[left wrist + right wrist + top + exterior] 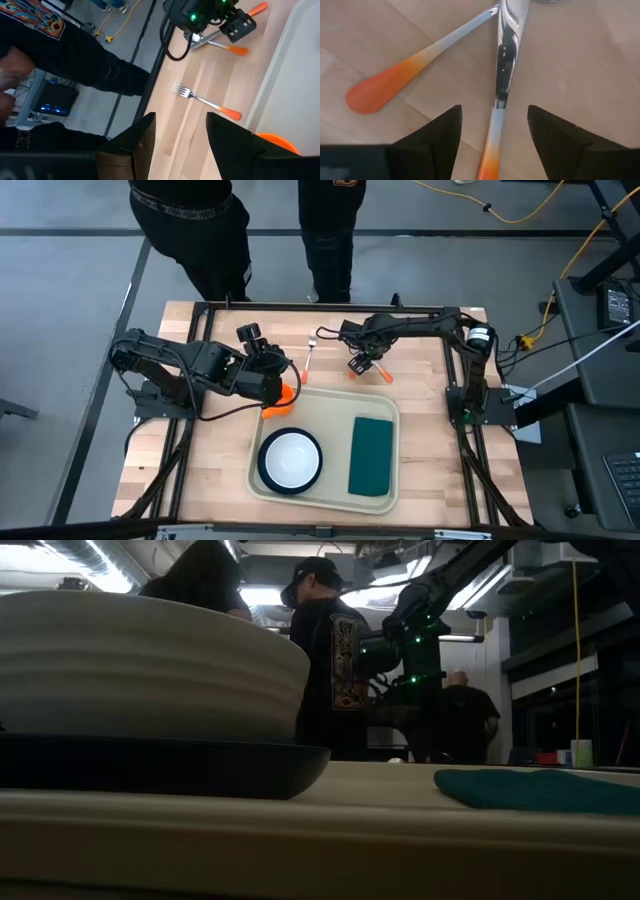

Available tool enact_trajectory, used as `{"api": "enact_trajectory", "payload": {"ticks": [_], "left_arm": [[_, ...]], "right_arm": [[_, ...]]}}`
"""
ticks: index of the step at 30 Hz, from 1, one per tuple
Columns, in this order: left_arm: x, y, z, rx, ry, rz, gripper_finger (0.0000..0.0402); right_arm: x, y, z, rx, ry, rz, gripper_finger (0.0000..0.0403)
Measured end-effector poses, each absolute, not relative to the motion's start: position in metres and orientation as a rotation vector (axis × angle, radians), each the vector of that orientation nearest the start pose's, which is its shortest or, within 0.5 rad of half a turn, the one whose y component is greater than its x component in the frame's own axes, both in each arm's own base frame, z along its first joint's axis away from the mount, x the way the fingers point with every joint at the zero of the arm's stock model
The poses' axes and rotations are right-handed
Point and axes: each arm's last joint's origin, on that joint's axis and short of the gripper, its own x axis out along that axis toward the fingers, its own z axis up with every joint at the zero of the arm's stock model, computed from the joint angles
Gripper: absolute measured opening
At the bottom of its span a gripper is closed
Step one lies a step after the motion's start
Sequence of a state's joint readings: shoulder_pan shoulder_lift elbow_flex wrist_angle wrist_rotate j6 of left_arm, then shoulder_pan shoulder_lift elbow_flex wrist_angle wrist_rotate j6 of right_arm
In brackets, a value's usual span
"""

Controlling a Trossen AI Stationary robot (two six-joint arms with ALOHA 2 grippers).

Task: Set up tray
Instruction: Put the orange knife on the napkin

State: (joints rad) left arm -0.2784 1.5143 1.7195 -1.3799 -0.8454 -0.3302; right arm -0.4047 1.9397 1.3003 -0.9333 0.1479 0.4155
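Note:
The beige tray (325,485) lies at the table's near middle. On it sit a white bowl (291,457) on a dark plate (200,768) and a green napkin (371,455). My right gripper (494,131) hangs open over two orange-handled utensils (376,371) that lie crossed on the wood beyond the tray. Its fingers stand on either side of one utensil's handle (496,125) without touching it. My left gripper (180,135) is open just off the tray's far left corner, beside an orange object (284,399). A fork (204,100) with an orange handle lies ahead of it.
Two people stand at the table's far edge (190,210). The black frame rails (300,307) run around the table. Bare wood shows left of the tray (215,460) and right of it (425,450).

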Motion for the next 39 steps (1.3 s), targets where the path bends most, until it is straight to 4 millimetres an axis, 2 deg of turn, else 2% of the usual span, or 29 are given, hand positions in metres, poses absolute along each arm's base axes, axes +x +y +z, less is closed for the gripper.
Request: {"api": "enact_trajectory", "payload": {"ticks": [4, 14, 23, 31, 36, 39], "left_arm": [[0.262, -0.052, 0.396, 0.339, 0.896, 0.651, 0.0169], [0.262, -0.052, 0.396, 0.325, 0.891, 0.658, 0.0169], [0.262, -0.052, 0.396, 0.341, 0.879, 0.681, 0.0169], [0.262, -0.052, 0.396, 0.345, 0.876, 0.685, 0.0169], [0.262, -0.051, 0.397, 0.365, 0.860, 0.715, 0.0169], [0.262, -0.051, 0.397, 0.369, 0.858, 0.720, 0.0169]], "right_arm": [[0.316, -0.149, 0.153, 0.585, 1.461, -0.728, 0.0221], [0.308, -0.167, 0.153, 0.646, 1.450, -0.721, 0.0163], [0.308, -0.165, 0.152, 0.662, 1.452, -0.697, 0.0155], [0.296, -0.158, 0.134, 0.706, 1.493, -0.669, 0.0155], [0.295, -0.158, 0.133, 0.704, 1.485, -0.666, 0.0152], [0.296, -0.158, 0.132, 0.705, 1.480, -0.665, 0.0137]]}}
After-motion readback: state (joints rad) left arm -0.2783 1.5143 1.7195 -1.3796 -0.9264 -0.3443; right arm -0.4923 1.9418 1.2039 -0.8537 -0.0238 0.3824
